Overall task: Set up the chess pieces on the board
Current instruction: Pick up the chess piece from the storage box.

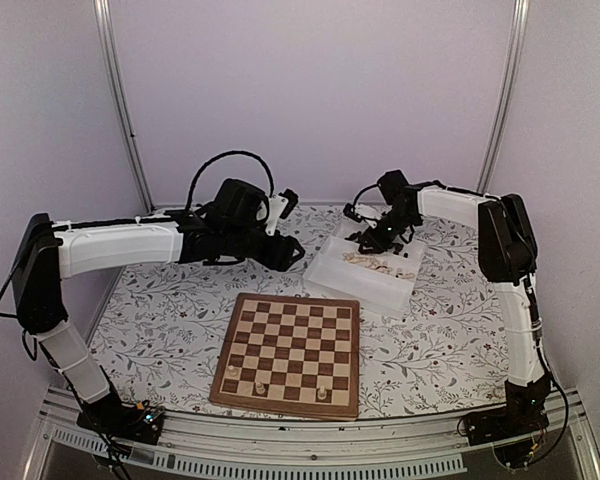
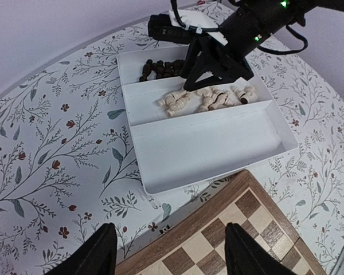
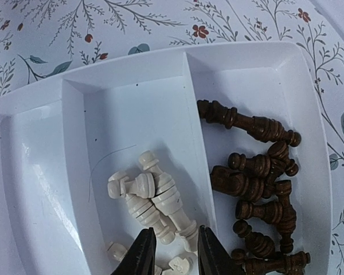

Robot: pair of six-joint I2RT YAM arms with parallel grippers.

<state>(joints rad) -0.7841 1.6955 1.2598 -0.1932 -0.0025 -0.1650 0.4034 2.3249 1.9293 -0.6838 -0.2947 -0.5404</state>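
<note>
pieces: pale chess pieces and dark ones lie heaped in the tray, 1 o'clock of the board; three set pieces stand by its 6 o'clock edge | handling: light, stiff, smooth, roll easily; pinch the waist | right gripper: fingers narrowly apart astride a pale piece, grip unclear, view cut off | left gripper: fingers wide apart, empty

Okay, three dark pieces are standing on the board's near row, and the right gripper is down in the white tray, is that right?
Not quite: the three pieces on the near row of the board are pale cream, not dark, as the top view shows. The right gripper is indeed down in the white tray.
</note>
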